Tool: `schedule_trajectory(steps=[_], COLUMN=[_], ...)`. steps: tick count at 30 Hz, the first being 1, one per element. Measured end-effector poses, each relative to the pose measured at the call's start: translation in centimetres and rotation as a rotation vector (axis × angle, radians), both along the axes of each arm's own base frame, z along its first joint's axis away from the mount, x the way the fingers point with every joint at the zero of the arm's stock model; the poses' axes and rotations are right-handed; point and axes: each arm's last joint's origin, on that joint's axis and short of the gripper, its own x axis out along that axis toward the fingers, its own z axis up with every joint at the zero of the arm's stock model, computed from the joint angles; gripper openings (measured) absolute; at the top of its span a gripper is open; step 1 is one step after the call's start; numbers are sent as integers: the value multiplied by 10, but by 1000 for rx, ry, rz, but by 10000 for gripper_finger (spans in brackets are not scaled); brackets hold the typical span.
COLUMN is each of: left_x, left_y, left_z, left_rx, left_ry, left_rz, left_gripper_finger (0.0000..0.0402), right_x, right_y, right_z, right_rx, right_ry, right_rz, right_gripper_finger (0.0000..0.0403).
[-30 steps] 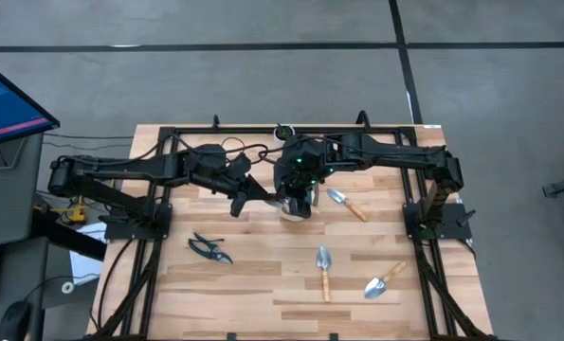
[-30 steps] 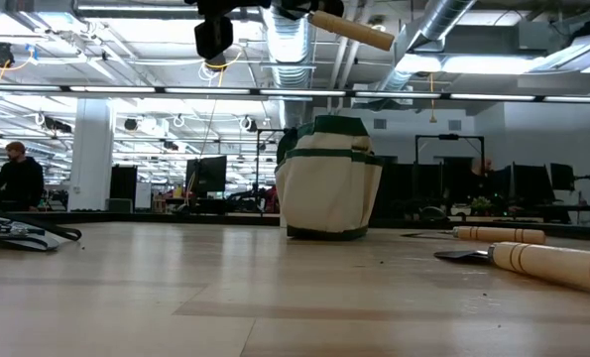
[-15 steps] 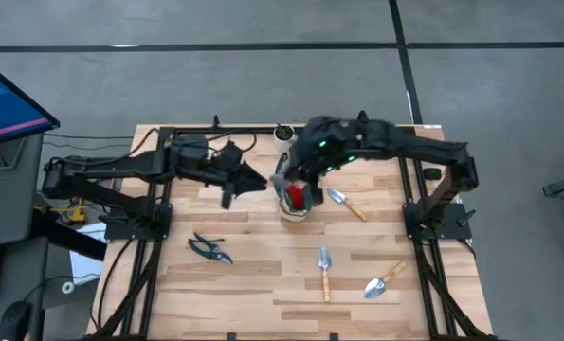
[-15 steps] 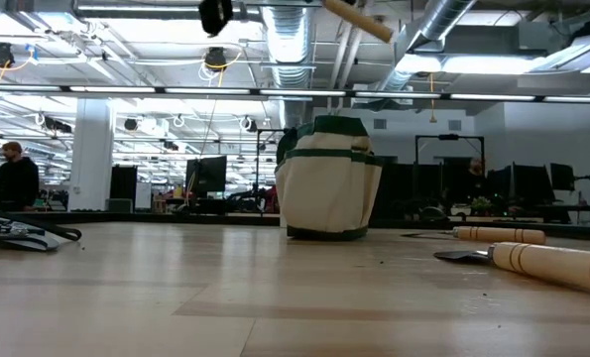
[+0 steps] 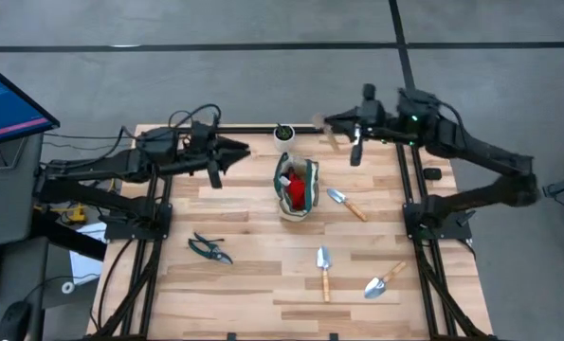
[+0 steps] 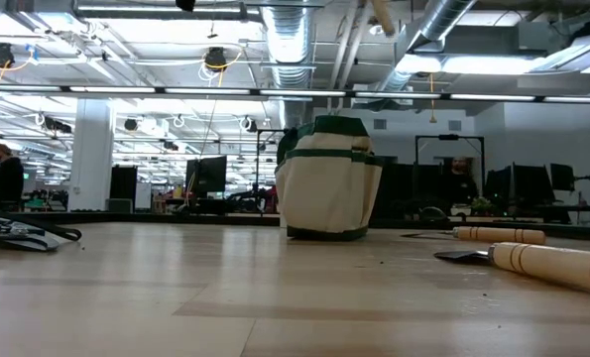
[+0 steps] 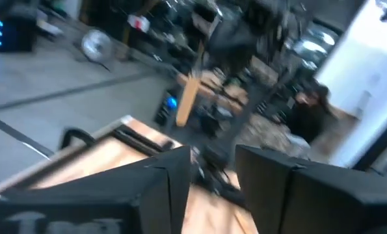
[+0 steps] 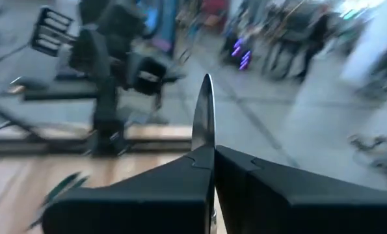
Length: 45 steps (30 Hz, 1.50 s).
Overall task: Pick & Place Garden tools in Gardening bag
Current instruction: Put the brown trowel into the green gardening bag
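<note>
Right gripper [image 5: 341, 133] pinching a silver-bladed, wooden-handled trowel [image 8: 204, 117] beyond the cream, green-trimmed fabric bag [image 5: 296, 186]; left gripper [image 5: 232, 152], fingers spread, empty.

A small white pot [image 5: 283, 134] stands at the wooden worktop's [image 5: 263, 284] far edge; a monitor [image 5: 7, 99] glows off to the left.

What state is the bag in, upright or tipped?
Upright. The bag stands on its base in the low view; from above its mouth faces up, something red inside.
</note>
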Motion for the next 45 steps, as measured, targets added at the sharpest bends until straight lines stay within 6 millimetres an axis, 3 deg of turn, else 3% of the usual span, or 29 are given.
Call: schedule_trajectory(steps=[6,12,18,26,33,45], left_x=[4,21,42,59,64,65], left_y=[10,32,51,66,68,67], left_z=[-2,-17,-37,-56,-54,-54], left_rx=[-20,-53,-124,-192,-202,-200], left_ry=[-6,45,101,128,67,60], left_rz=[101,196,211,244,241,236], left_gripper_finger=[78,30,4,3,3,3], right_x=[-23,-26,-27,-32,-28,-13], right_y=[-23,-34,-34,-42,-58,-57], right_z=[-70,-137,-180,-208,-225,-248], right_rx=[-29,30,89,78,104,164], right_ry=[-237,-339,-395,-459,-471,-509], right_rz=[-67,-98,-91,-122,-134,-50], right_gripper_finger=[0,0,0,0,0,0])
